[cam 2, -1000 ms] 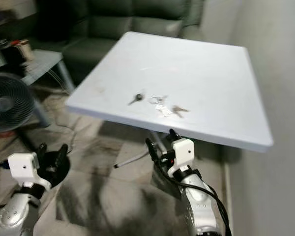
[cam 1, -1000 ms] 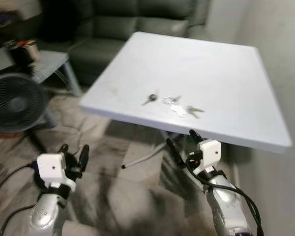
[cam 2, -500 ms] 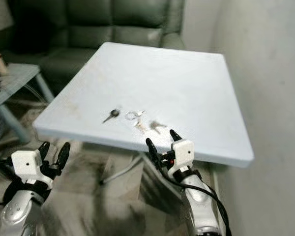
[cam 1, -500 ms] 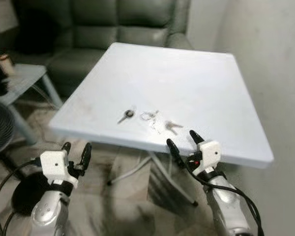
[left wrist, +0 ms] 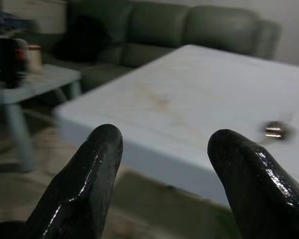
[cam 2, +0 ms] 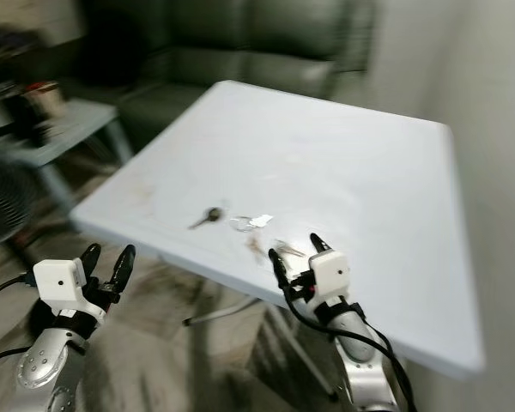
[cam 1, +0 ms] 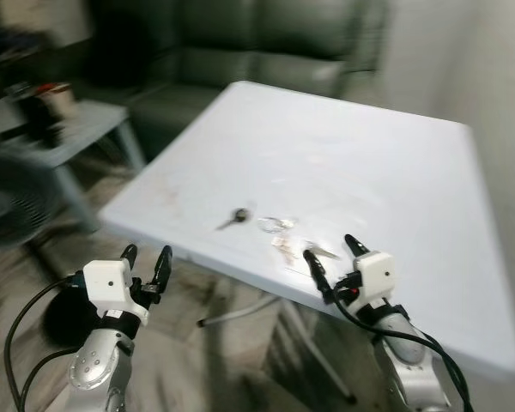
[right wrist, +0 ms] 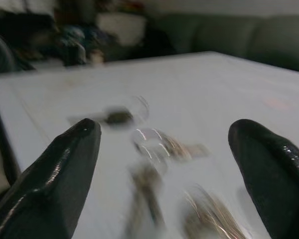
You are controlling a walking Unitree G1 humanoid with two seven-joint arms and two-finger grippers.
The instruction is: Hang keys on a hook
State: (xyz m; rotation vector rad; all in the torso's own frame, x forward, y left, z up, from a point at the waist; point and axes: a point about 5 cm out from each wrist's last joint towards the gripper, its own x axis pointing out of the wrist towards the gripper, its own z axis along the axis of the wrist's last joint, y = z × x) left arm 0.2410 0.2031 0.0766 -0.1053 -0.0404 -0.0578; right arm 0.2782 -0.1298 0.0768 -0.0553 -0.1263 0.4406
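My left gripper (cam 1: 146, 260) hovers open just off the table (cam 1: 395, 154) edge, higher than its top. The keys (cam 1: 279, 232) lie loose near the table's front edge. My right gripper (cam 1: 333, 257), fingers spread, hovers just before them, not touching.

A white square table (cam 1: 395, 163) stands tilted in the head views, one corner pointing toward 9 o'clock. On its top, toward the near edge at about 7 o'clock from the centre, lies a bunch of keys (cam 1: 279, 236) spread in a loose line: a dark-headed key (cam 1: 237, 217) at the 9 o'clock end, a thin ring (cam 1: 275, 224) beside it, pale keys (cam 1: 324, 251) at the 4 o'clock end.
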